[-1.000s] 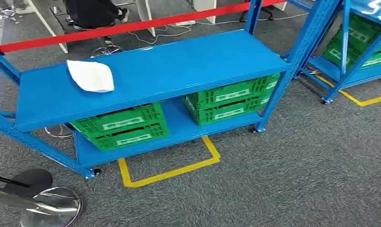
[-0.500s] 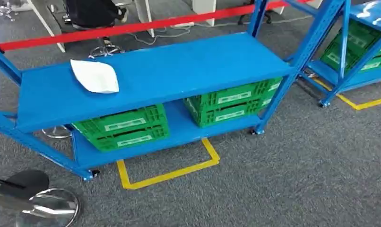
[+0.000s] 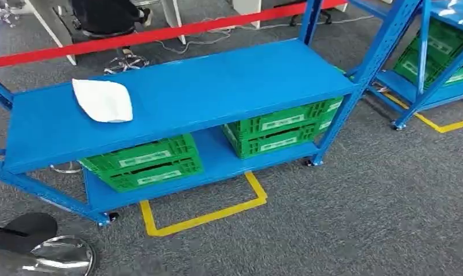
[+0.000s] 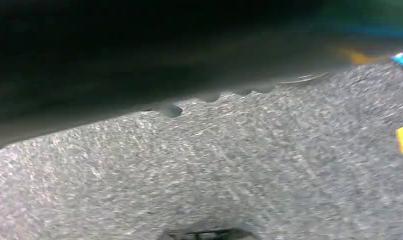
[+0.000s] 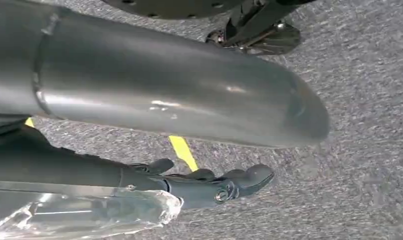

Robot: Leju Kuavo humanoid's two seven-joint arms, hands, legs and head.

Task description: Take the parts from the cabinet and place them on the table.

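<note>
Since a second ago our whole head view has shifted a little, so the camera has moved, not the things: the cabinet (image 3: 218,86) sits a touch lower and further left in the picture, and the part (image 3: 103,100) on it likewise.

We see the part, a white pouch, lying flat on the cabinet's top shelf near its left end. On the lower shelf stand two stacks of green crates, one (image 3: 143,164) under the part and one (image 3: 281,126) at the right end. A yellow tape mark (image 3: 206,215) lies on the grey carpet (image 3: 361,218) in front of the cabinet. A red belt (image 3: 131,37) runs behind it, and a second rack (image 3: 424,57) with green crates stands to the right. A chrome post base (image 3: 60,259) sits at the lower left.

At our right hand (image 5: 189,180) the dark fingers (image 5: 244,177) lie stretched and lightly curled above the carpet. A clear plastic piece (image 5: 89,215) lies just beside them; we cannot tell whether they hold it.

Our left hand (image 4: 139,60) is a dark blur over the carpet, and we cannot tell how its fingers lie.
</note>
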